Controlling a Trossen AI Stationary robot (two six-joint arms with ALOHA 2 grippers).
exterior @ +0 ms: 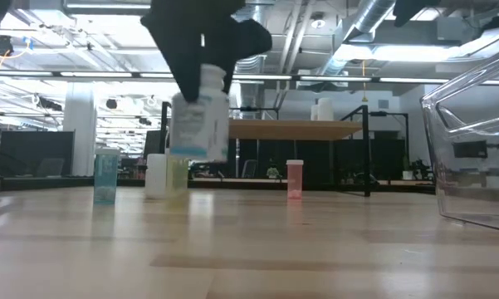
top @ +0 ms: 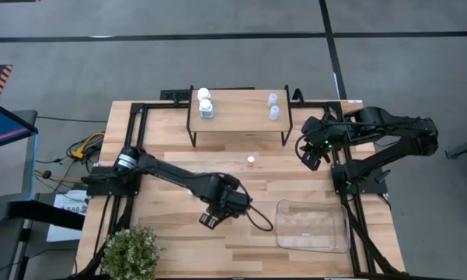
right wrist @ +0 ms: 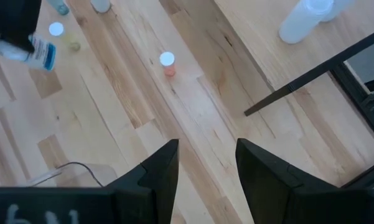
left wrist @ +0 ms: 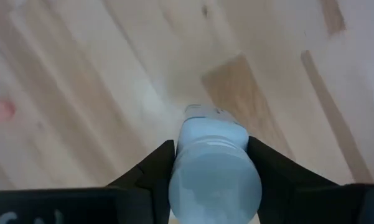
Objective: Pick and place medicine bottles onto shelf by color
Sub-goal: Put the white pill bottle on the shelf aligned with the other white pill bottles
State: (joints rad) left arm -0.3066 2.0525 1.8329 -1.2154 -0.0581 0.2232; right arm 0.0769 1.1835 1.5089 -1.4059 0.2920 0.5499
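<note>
My left gripper (top: 217, 208) is shut on a white labelled medicine bottle (exterior: 201, 120) above the table's middle. Two white bottles (top: 205, 102) and two clear-bluish bottles (top: 273, 106) stand on the shelf (top: 237, 117) at the far side. A red-orange bottle (top: 251, 160) stands on the table in front of the shelf. A bluish bottle (exterior: 105, 176), a white one (exterior: 156, 174) and a yellowish one (exterior: 177, 174) stand on the table in the low view. My right gripper (right wrist: 205, 165) is open and empty beside the shelf's right end. My left gripper pinches the white bottle's upper part (left wrist: 182, 163), at its cap end, between the two fingers (left wrist: 160, 167). The fingers come from above, pointing down. The bottle hangs below them, nearly upright, its bottom (exterior: 198, 154) lifted clear of the table.
A clear plastic tray (top: 312, 225) lies near the table's right front. A potted plant (top: 130, 253) stands at the front left corner. A black cable loops from my left wrist toward the tray.
</note>
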